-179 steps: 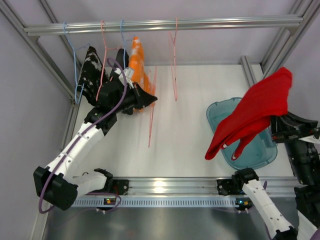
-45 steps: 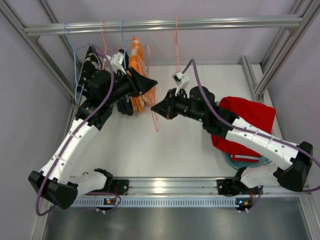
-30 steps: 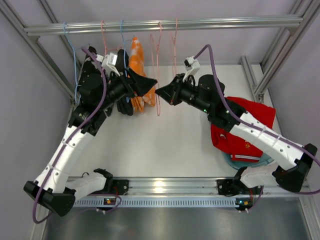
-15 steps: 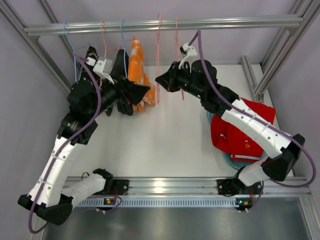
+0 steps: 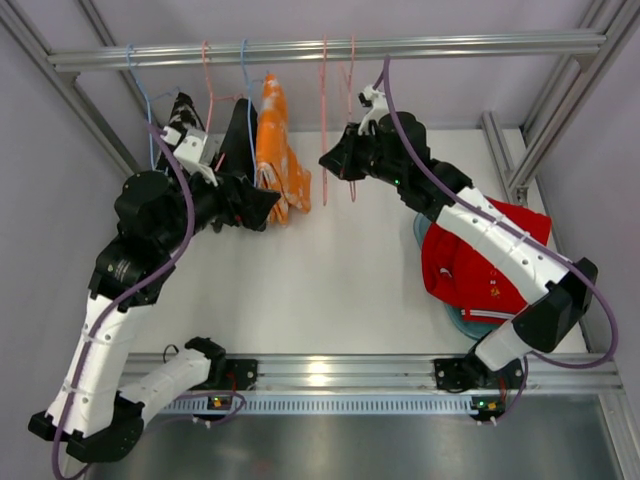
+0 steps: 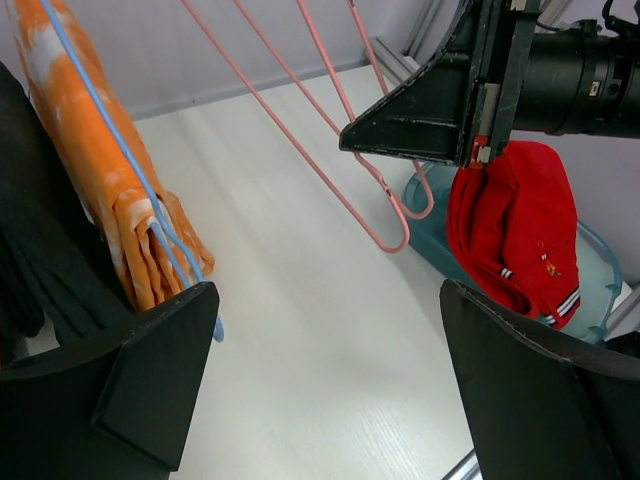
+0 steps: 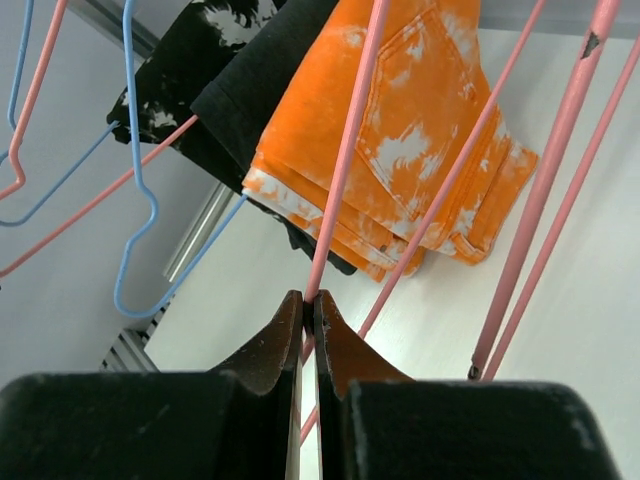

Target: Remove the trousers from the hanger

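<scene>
A white desk [image 5: 330, 290] sits inside an aluminium frame, and a metal rail [image 5: 450, 45] crosses its far side with wire hangers hung along it. The right fingers [image 7: 293, 330] are pressed together on the thin wire of a bare pink hanger [image 7: 345, 170], which rises from the grip to the rail. A second pink hanger [image 5: 351, 110], also bare, hangs just beside it. Behind those fingers the right arm [image 5: 500, 245] stretches from the near right corner across a teal tub [image 5: 430, 222]. In that tub lie the red trousers [image 5: 480, 265], crumpled and off any hanger, with a small striped cuff showing at the lower edge. The left fingers [image 5: 262, 203] are spread wide with nothing between them, held above the desk just beside the lower end of the orange trousers [image 5: 278, 150]. That pair, orange with white blotches, hangs folded over a blue hanger [image 6: 117, 150] on the rail, its hems dangling above the desk. Dark garments [image 5: 238, 130], one of them splashed with white, hang touching the orange pair on its left. They lie between it and the left arm [image 5: 100, 330], which rises from the near left corner. More blue and pink hangers hook onto the rail farther left.
</scene>
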Available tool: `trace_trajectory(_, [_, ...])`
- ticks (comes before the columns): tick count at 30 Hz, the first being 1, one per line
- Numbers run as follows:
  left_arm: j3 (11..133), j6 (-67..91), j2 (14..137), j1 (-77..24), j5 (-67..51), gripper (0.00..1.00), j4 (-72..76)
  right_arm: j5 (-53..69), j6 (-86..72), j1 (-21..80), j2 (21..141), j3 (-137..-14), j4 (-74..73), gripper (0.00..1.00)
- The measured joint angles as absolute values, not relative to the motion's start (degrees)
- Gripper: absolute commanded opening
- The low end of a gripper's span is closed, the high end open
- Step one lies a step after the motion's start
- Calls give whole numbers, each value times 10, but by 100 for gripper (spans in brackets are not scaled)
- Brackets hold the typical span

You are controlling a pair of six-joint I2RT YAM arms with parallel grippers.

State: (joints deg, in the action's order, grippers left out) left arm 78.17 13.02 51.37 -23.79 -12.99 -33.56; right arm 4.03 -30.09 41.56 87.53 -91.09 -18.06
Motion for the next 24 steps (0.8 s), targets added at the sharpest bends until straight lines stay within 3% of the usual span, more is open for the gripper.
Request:
trace_trajectory(2, [792,131,514,-232,-135,98,-355,46,-300,413,875,-908,-177,10])
trace_trajectory(3, [798,132,516,-227,-139,98,-365,49,-300,413,875,-908,-176,27])
trace_trajectory(6, [836,134,538,-213,-145,98,-406,59,-298,411,875,-907,-176,50])
trace_trajectory(11, [914,150,597,-172,-183,92,-453,62,-289,411,866,-907,-179,71])
trace_trajectory(14, [944,167,632,-151,-204,88,-468,61,-280,411,842,-902,-187,82])
trace_trajectory(24, [1016,226,743,-104,-218,81,-481,56,-245,411,751,-887,-186,95])
